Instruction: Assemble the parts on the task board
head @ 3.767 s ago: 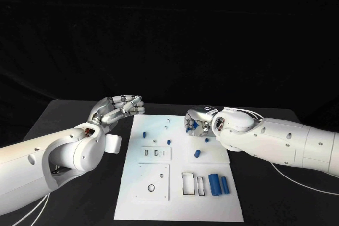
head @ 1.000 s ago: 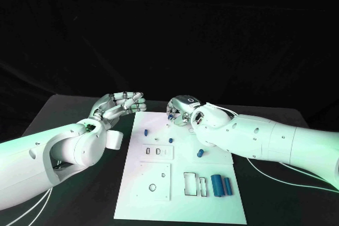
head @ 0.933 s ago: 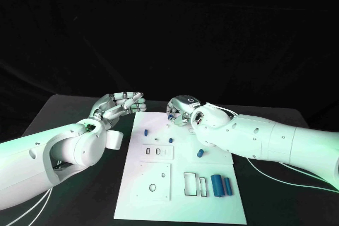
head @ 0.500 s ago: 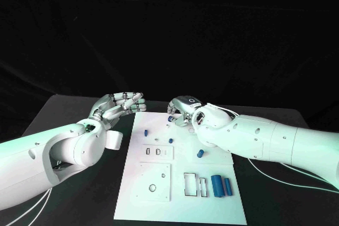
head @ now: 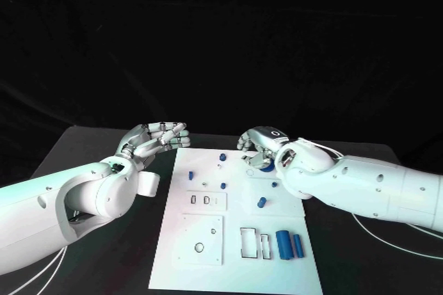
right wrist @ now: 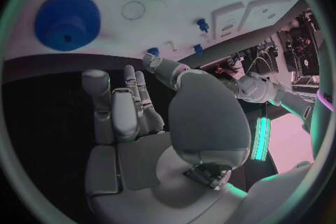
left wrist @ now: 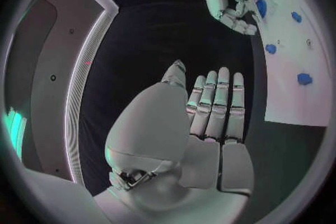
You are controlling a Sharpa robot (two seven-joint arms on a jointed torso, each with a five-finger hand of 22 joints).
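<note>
Resting on the black table (head: 97,148), white task board (head: 208,256) between empty left hand (head: 159,138) and right hand (head: 263,148), fingers apart.

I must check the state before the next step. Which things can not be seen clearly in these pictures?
- Blue gear: in the head view the right hand covers most of it.
- Small pegs on the board: too small in the head view to tell whether they stand in holes.
- Left hand: fingers nearly straight in the head view, flat in the left wrist view; open or shut is unclear.
</note>
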